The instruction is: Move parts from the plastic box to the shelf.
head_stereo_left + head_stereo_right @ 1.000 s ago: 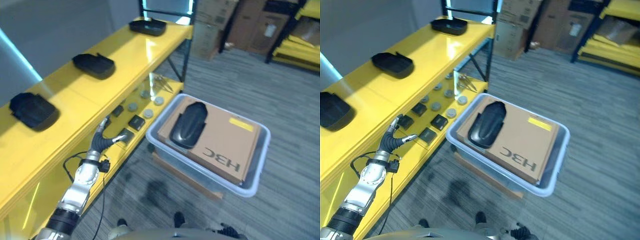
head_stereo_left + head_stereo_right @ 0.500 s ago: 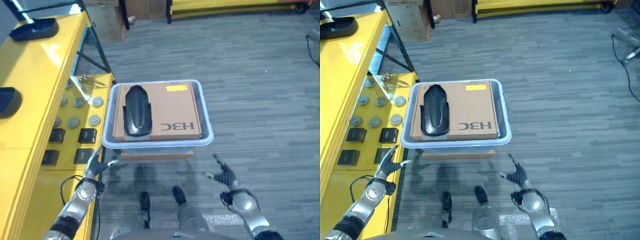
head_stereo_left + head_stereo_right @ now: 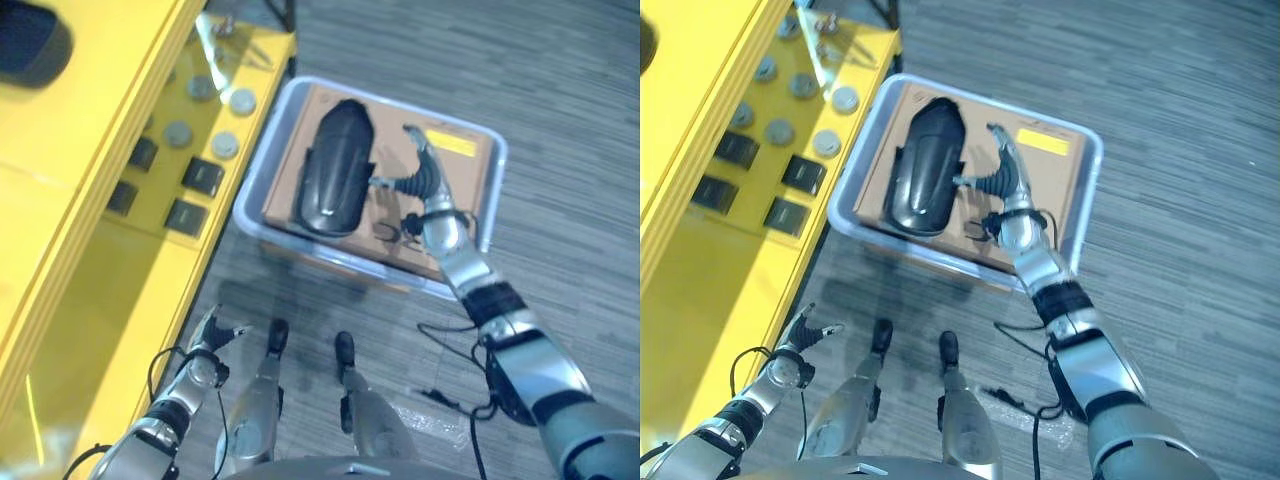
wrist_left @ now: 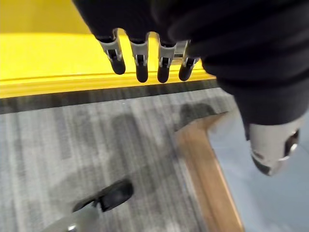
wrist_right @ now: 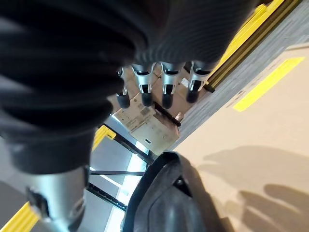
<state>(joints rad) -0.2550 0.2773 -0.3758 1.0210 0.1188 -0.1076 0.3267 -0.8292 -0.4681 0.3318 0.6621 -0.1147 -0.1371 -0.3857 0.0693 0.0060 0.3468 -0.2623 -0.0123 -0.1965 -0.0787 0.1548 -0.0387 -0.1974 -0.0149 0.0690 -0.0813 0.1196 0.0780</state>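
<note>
Right hand (image 3: 1008,187) raised over the plastic box (image 3: 1085,190), fingers (image 5: 166,92) straight and spread, thumb out toward the black part (image 3: 924,166), holding nothing. Black part lying lengthwise on the cardboard box (image 3: 1040,200) inside the plastic box, on the side nearer the yellow shelf (image 3: 90,230), just beside the right hand but not touching it. Plastic box resting on a wooden pallet (image 4: 207,169) on the grey carpet floor (image 3: 1200,150), close against the yellow shelf. Left hand (image 3: 208,335) low beside the yellow shelf's edge, well apart from the plastic box, fingers (image 4: 140,65) straight and relaxed, empty. Round grey discs (image 3: 225,145) and small black blocks (image 3: 203,177) set out on the yellow shelf's lower level, near the plastic box.
</note>
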